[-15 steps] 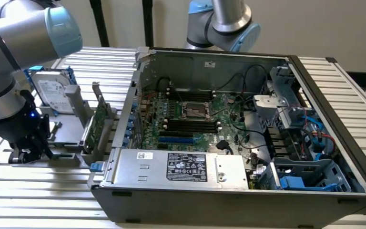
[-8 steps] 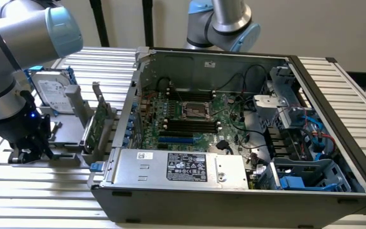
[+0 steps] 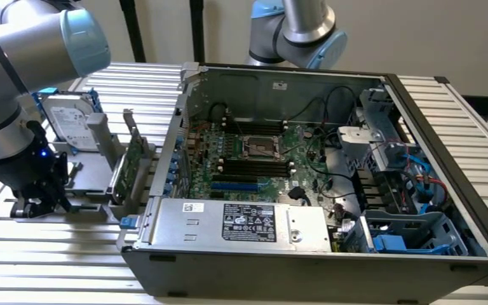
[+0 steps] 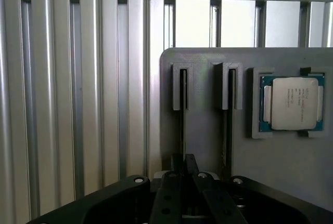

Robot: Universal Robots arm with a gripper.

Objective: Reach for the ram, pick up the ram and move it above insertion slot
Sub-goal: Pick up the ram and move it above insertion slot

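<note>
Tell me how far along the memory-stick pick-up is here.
Done: the reach. The gripper sits low at the grey holder beside the computer case, lined up with one narrow guide. In hand: the memory stick seems to be the thin dark edge in that guide; whether it is gripped cannot be told. Left: lift and carry; the black memory slots in the case have nothing above them.
</note>
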